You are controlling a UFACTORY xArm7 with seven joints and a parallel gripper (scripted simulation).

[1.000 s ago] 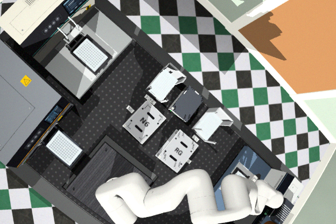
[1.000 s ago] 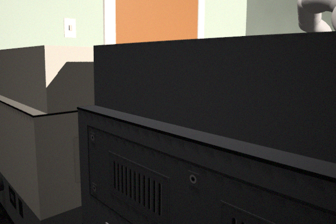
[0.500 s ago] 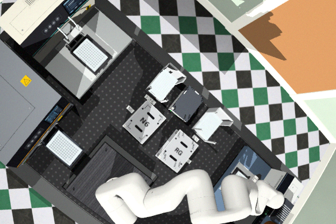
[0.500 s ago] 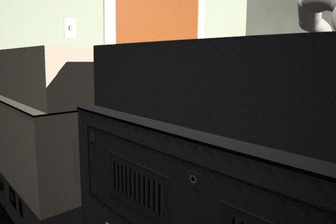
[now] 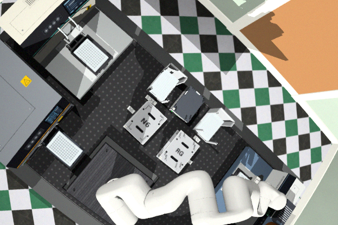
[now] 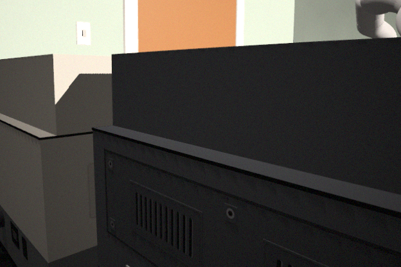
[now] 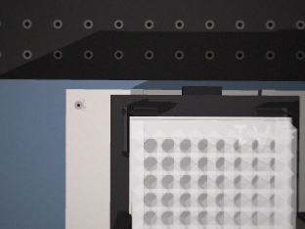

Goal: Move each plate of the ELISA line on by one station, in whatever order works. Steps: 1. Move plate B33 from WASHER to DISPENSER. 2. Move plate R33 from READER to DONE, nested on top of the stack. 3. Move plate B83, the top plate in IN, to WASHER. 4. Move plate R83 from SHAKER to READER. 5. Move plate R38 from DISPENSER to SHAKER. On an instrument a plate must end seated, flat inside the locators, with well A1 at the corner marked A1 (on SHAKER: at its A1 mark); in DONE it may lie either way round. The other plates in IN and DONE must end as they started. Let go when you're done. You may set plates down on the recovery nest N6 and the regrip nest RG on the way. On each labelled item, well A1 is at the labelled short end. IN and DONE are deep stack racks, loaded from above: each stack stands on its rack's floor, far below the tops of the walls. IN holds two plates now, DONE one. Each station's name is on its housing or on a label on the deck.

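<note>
In the wrist view a white well plate (image 7: 210,171) fills the lower right. It sits in a black nest (image 7: 119,161) on a pale platform (image 7: 88,161) of a blue-housed instrument (image 7: 29,157) (image 5: 247,159). My gripper is shut on this plate; its fingers are out of sight in every view. The plate's label cannot be read. In the top view the white arm (image 5: 245,198) reaches over that instrument at the bottom right and hides the plate. Other white plates sit in the beige instrument (image 5: 90,54) and the grey instrument (image 5: 64,148).
Two white stack racks (image 5: 164,82) (image 5: 211,124) flank a dark square station (image 5: 188,104) mid-deck. Nests N6 (image 5: 144,123) and RG (image 5: 179,151) hold nothing. The exterior view is blocked by a dark housing (image 6: 252,111); only the arm's elbow (image 6: 377,2) shows above it.
</note>
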